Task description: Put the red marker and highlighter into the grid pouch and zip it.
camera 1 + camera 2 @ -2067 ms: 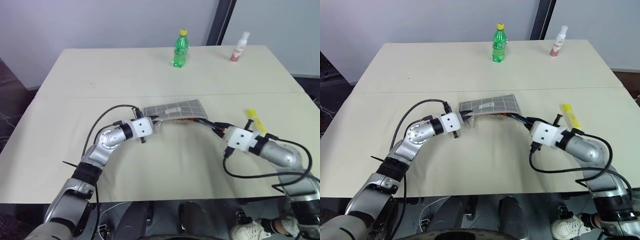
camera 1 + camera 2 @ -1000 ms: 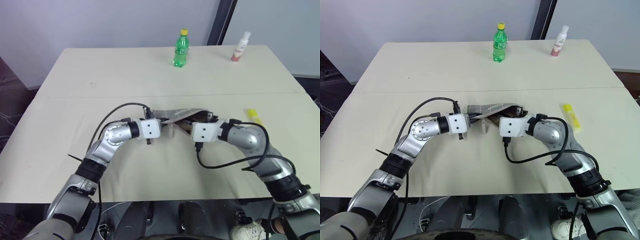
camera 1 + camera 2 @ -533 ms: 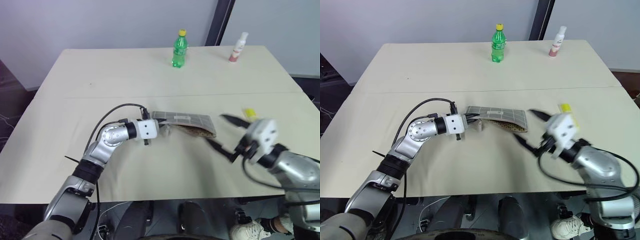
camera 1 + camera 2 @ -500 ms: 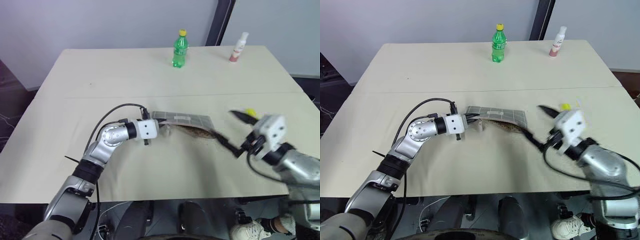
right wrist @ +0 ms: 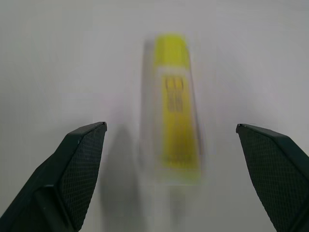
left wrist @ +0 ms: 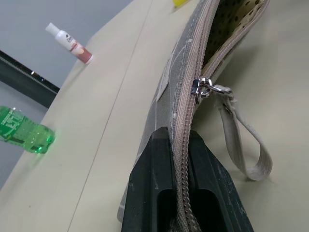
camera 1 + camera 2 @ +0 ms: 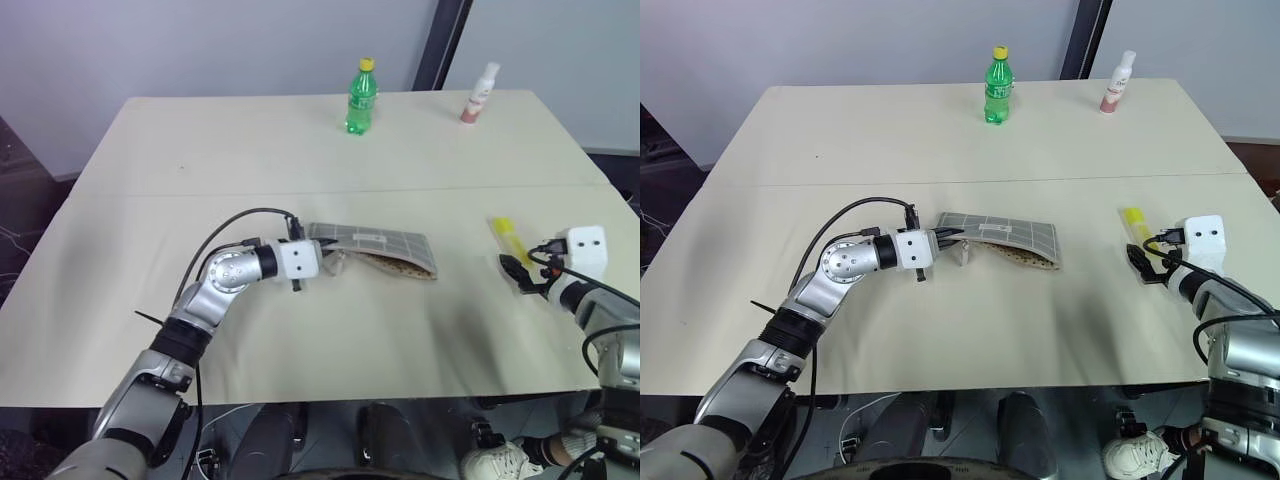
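Note:
The grid pouch (image 7: 378, 242) lies mid-table, its mouth open along the near edge and its dotted lining showing. My left gripper (image 7: 322, 252) is shut on the zipper edge at the pouch's left end; the left wrist view shows the fingers (image 6: 157, 164) pinching the tape just behind the zipper pull (image 6: 200, 89). The yellow highlighter (image 7: 505, 236) lies on the table to the right. My right gripper (image 7: 518, 265) hovers open just at its near end, and in the right wrist view the highlighter (image 5: 175, 106) sits ahead between the spread fingers. The red marker is hidden.
A green bottle (image 7: 361, 97) and a white spray bottle (image 7: 478, 94) stand at the far edge of the table (image 7: 200, 150). The pouch's wrist strap (image 6: 241, 140) trails beside the zipper. The highlighter lies close to the table's right edge.
My right gripper has left the pouch's mouth, swung right to the highlighter and rolled over, and is now open. The pouch has settled flatter. The left gripper has kept its grip.

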